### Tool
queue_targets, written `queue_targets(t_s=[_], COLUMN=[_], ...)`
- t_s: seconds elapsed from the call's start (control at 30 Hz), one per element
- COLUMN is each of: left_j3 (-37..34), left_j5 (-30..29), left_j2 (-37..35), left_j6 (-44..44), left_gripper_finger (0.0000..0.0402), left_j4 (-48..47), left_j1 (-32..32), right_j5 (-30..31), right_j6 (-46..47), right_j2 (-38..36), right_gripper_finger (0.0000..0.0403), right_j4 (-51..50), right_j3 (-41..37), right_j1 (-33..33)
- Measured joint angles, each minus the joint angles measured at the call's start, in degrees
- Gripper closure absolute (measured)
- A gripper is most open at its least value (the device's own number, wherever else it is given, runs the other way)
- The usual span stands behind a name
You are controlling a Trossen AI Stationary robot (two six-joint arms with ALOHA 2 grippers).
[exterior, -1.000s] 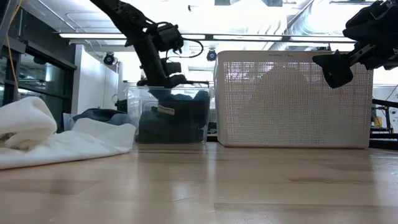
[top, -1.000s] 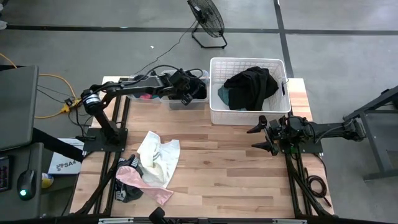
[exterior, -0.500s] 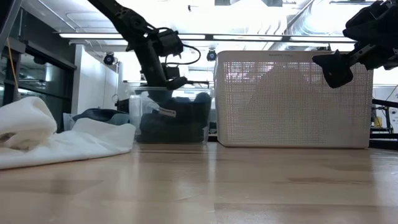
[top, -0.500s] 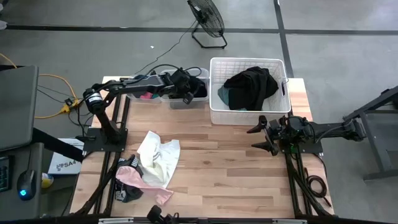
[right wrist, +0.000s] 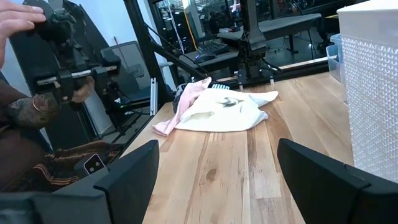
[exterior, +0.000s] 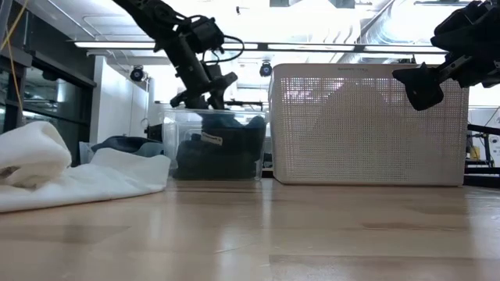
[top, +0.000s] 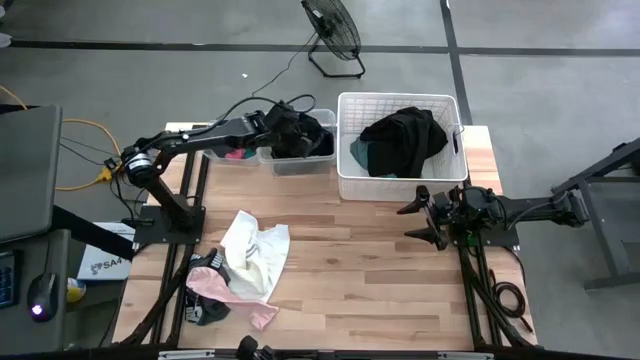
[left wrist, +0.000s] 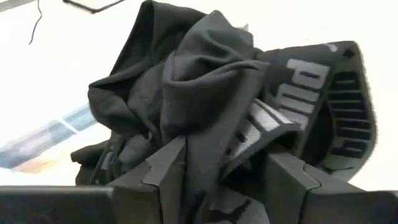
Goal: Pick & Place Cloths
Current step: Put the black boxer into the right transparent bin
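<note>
Wooden bench [top: 380, 270] carries clear bin [top: 300, 160]; left hand [left wrist: 217, 165] above it opens over black cloth [left wrist: 205, 81], which could snag there; right hand [top: 425, 219] waits wide apart.

My two arms were dark, near black, slim tubes joined by chunky housings. The left arm [top: 200, 140] carried a silver band at one joint and black cables looping near its wrist. The right arm [top: 530, 210] looked matte black, its gripper [top: 422, 221] ending in angular, wedge-shaped fingers [right wrist: 134, 177].
</note>
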Motion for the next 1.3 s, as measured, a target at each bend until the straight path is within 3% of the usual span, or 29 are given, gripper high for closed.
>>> queue_targets(t_s=[0.3,0.53,0.83,0.97,1.07,1.17,1.3], left_j3=[0.0,0.0,0.0,0.0,0.0,0.1,0.0], left_j5=[-0.4,-6.3,-8.5,-11.0,-8.7,-5.3,-4.9], left_j2=[-1.8,-4.6,-8.1,-9.4,-9.4,-7.8,-4.9], left_j6=[-0.7,-1.2,-0.7,1.6,2.6,2.7,2.4], left_gripper_finger=[0.0224,0.0224,0.0224,0.0224,0.0227,0.0248,0.0316], left_j4=[-1.0,-5.8,-8.2,-7.1,-2.1,3.1,5.9], left_j1=[-0.3,-0.3,-2.8,-5.1,-5.5,-5.5,-5.1], right_j5=[0.0,0.0,0.0,0.0,0.0,0.0,0.0], right_j6=[0.0,0.0,0.0,0.0,0.0,0.0,0.0], right_j2=[0.0,0.0,0.0,0.0,0.0,0.0,0.0], right_gripper_finger=[0.0085,0.0085,0.0085,0.0085,0.0085,0.0085,0.0085], right_j4=[0.0,0.0,0.0,0.0,0.0,0.0,0.0], right_j3=[0.0,0.0,0.0,0.0,0.0,0.0,0.0], right_j1=[0.0,0.0,0.0,0.0,0.0,0.0,0.0])
